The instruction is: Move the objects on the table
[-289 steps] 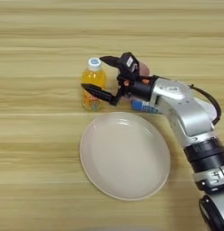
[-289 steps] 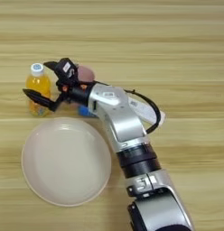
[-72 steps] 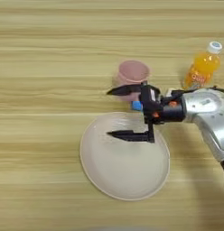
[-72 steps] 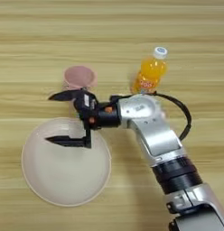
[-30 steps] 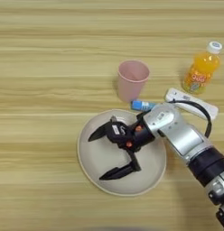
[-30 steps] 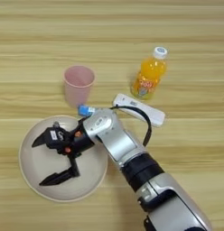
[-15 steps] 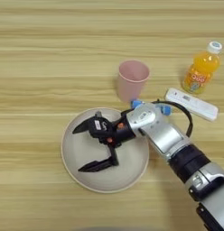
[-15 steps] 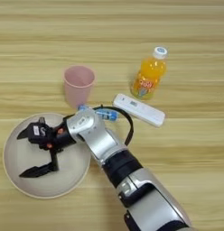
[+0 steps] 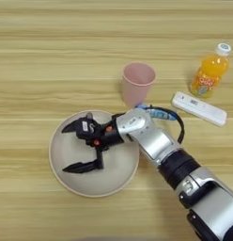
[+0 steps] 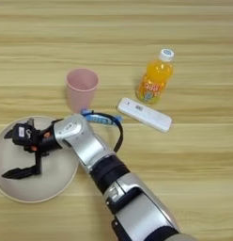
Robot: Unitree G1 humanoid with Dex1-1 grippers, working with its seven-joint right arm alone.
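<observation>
The large beige plate (image 9: 113,181) lies at the front left of the table (image 9: 43,56). My right gripper (image 9: 70,148) is over the plate's left half, open, with one black finger toward the far rim and the other toward the near rim; nothing is between them. Whether the fingers touch the plate I cannot tell. The pink cup (image 9: 138,84) stands upright just behind the plate. A small blue tube (image 10: 97,117) lies beside my forearm, partly covered by a black cable. The white remote (image 9: 199,108) lies to the right, and the orange juice bottle (image 9: 210,71) stands behind it.
My silver forearm (image 9: 156,146) runs from the bottom right corner across the plate's right rim. The cup, tube, remote and bottle form a loose row right of centre. Bare wood stretches along the far side and the left.
Over the last second the plate has slid left across the table with my open gripper on top of it. The cup, bottle and remote have stayed put.
</observation>
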